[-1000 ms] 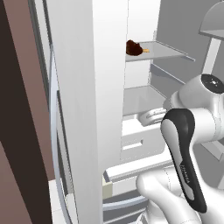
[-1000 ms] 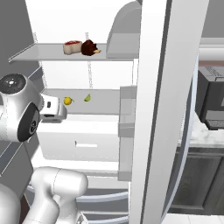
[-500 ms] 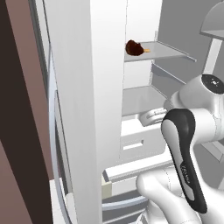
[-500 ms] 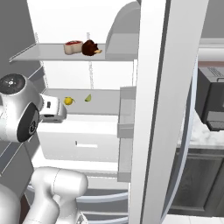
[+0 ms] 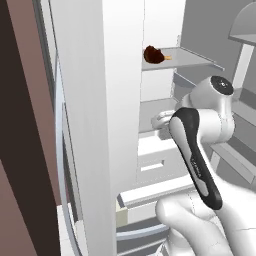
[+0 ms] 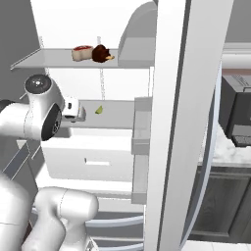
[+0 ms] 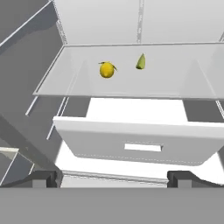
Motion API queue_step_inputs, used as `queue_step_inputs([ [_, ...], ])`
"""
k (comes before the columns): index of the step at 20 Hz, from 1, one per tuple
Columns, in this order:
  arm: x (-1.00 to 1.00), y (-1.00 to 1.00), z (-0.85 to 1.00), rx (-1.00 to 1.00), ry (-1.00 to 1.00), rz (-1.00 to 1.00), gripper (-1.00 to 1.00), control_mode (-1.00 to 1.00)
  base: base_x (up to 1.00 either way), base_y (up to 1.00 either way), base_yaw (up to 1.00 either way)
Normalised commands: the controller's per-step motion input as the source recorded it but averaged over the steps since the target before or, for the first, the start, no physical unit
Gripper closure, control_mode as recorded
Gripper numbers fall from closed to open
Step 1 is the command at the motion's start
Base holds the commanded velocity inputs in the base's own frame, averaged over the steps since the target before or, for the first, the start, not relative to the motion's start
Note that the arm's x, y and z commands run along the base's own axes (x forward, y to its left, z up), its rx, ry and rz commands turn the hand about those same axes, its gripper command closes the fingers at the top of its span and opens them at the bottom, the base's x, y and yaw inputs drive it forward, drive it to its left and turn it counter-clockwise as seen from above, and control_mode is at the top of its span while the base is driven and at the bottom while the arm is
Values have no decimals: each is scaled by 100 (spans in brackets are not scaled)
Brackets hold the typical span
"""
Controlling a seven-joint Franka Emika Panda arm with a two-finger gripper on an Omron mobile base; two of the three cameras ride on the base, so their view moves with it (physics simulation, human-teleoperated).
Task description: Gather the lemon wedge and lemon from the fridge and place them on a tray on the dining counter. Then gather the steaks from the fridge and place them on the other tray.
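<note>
Your claw (image 7: 113, 177) is wide open and empty: in the hand view the two dark tips sit far apart at the bottom, with nothing between them. It hangs in front of the open fridge, just outside the glass shelf (image 7: 131, 87), pointing in and slightly down at it.

The lemon (image 7: 106, 69) sits on that shelf, left of centre and towards the back. The wedge (image 7: 140, 61) is just right of it and a bit further back, standing on end, not touching the lemon. Both are well apart from your tips. In the right base view the wedge (image 6: 99, 110) shows on the same shelf, just right of the wrist; the wrist covers the lemon's spot there.

Under the shelf there's a white drawer (image 7: 140, 142) with a slot handle, pulled out a little towards you.

One shelf up (image 6: 73, 59), right base view: a steak (image 6: 82, 52), pale with a red top, lies next to a dark brown lump (image 6: 101, 53) with a yellowish end. They look to be touching, but I can't tell for sure. In the left base view the brown lump (image 5: 153, 55) shows at the left end of the upper shelf.

The door (image 6: 169, 122) stands open on the right. Beyond it there's a dark appliance (image 6: 238, 115) on a marble counter (image 6: 223, 152).
</note>
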Motion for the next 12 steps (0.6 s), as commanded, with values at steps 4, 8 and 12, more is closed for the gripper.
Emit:
queue_step_inputs([
  [4, 92, 24, -7, 0, 0, 0, -100, -100, 0, 0, 0],
  [8, 80, 41, -10, 0, 2, 0, -100, -100, 0, 0, 0],
  [12, 56, 43, -17, 0, 0, 0, -100, -100, 0, 0, 0],
])
